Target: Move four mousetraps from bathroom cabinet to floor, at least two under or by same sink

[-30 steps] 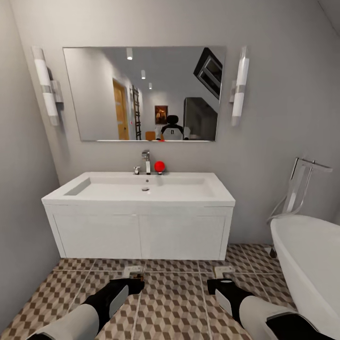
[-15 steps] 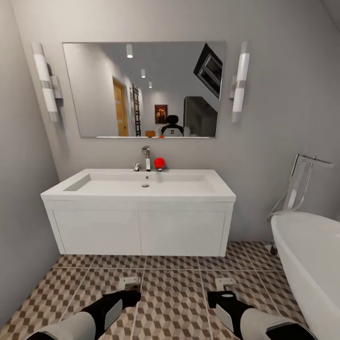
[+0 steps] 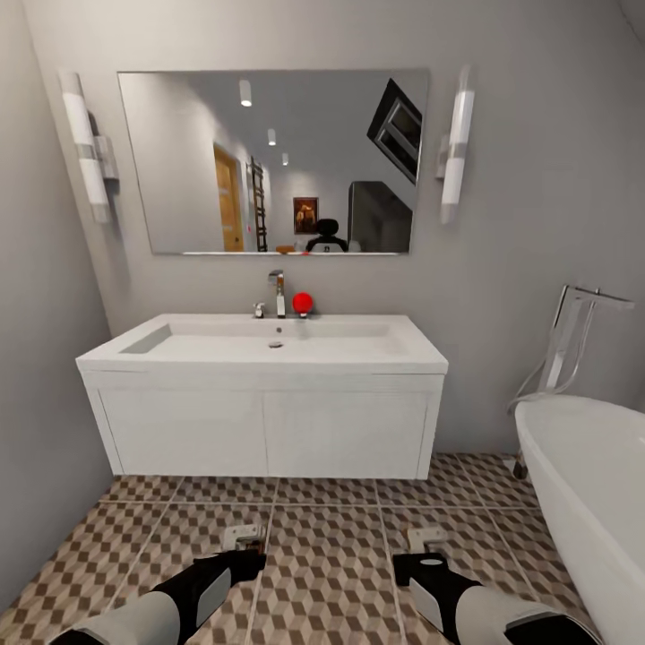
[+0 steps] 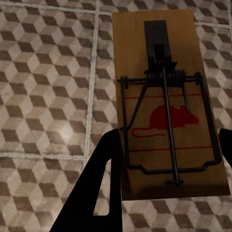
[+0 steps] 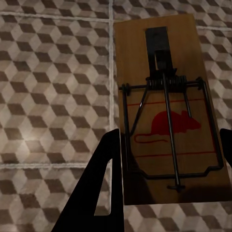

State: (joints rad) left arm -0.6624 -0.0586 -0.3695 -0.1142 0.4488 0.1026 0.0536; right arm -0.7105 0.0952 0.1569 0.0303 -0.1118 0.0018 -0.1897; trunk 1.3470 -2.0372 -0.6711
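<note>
Left hand point(image 3: 253, 557) low over the bathroom floor point(image 3: 327, 573), closed on a mousetrap point(image 3: 243, 536) that sticks out past the black fingertips toward the vanity. Right hand point(image 3: 405, 563) level with it, gripping a second mousetrap point(image 3: 424, 537) the same way. In the head view, both boards pale and small, details hard to read.

From the left wrist, trap board point(image 4: 169, 106) clamped between two black fingers point(image 4: 99, 188), one on each long edge, dark wire frame and spring facing up, red mouse print in the middle. Cube-patterned tiles point(image 4: 48, 96) behind; probably held just above them, though contact cannot be told from this angle.

From the right wrist, the same arrangement: tan board point(image 5: 169, 111) pinched at its sides by black fingers point(image 5: 96, 188), wire bar and red mouse visible, tiles point(image 5: 48, 87) and pale grout lines beyond.

Straight ahead, white sink point(image 3: 269, 345) on a white panelled vanity point(image 3: 264, 421) against the grey wall, chrome faucet point(image 3: 279, 294) at the back rim, a small red ball point(image 3: 303, 303) beside it. Wide mirror point(image 3: 273, 161) above, flanked by two tube lamps point(image 3: 87, 143). White bathtub point(image 3: 582, 484) at the right, with a chrome standing tap point(image 3: 573, 345) near its end. Both traps on the near side of the vanity, not under it.
</note>
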